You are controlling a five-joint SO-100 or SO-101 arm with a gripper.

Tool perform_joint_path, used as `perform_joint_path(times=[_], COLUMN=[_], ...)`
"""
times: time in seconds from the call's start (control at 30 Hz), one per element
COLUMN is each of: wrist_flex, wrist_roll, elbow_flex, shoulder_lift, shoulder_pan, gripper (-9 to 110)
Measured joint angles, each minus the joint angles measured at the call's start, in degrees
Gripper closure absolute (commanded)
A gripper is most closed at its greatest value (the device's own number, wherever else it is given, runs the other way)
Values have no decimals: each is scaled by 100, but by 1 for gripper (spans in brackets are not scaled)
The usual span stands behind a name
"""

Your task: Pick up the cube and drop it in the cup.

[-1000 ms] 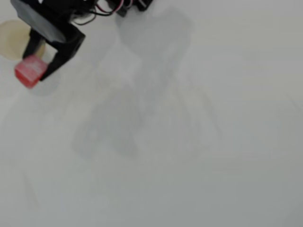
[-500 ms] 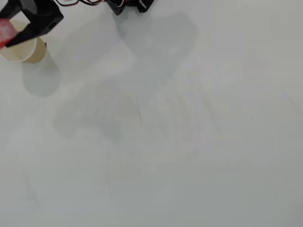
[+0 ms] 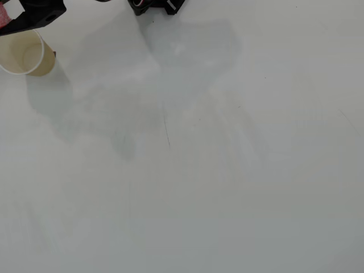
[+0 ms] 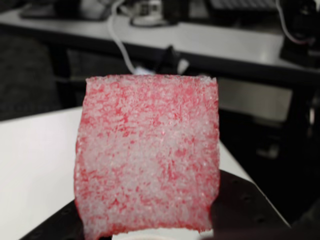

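Observation:
The cup [image 3: 23,54] stands at the far left top of the overhead view, cream-white with a tan side, mouth up and nothing showing inside. My gripper [image 3: 7,23] is at the top left corner, just above the cup's rim, mostly cut off by the frame edge. It is shut on the cube [image 3: 3,20], of which only a red-pink sliver shows there. In the wrist view the cube [image 4: 147,155] fills the middle of the frame, red-pink with whitish speckles, resting against the black jaw at the bottom.
The arm's black base [image 3: 156,5] sits at the top edge of the overhead view. The white table [image 3: 199,170] stretches below and to the right. The wrist view shows the table edge [image 4: 235,165] and desks with cables beyond.

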Motion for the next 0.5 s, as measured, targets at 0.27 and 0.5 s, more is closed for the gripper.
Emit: perform_joint_path(times=[0.27,0.5], wrist_flex=[0,0], wrist_roll=[0,0], elbow_flex=[0,0], shoulder_lift=[0,0], shoulder_pan=[9,114], gripper=[102,102])
